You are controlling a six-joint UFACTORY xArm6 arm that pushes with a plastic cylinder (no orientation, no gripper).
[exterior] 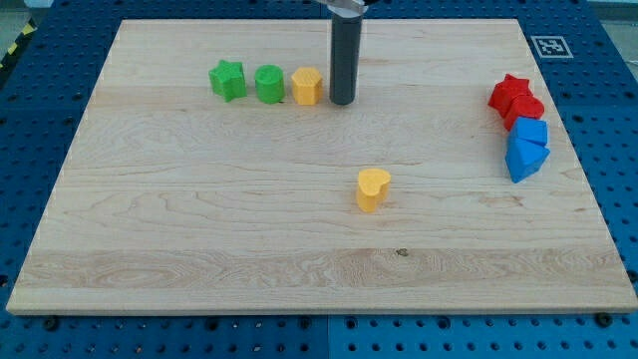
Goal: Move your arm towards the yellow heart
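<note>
The yellow heart [372, 188] lies near the middle of the wooden board [199, 229], a little to the view's right. My tip [342, 102] rests on the board near the view's top, just right of a yellow hexagon block [306, 86]. The tip is well above the heart in the view and slightly to its left, with bare board between them.
A green star [227, 80] and a green round block [269, 84] stand in a row left of the yellow hexagon. At the view's right edge sit a red star [510, 92], a red block [526, 109], a blue block [530, 132] and a blue triangular block [524, 160].
</note>
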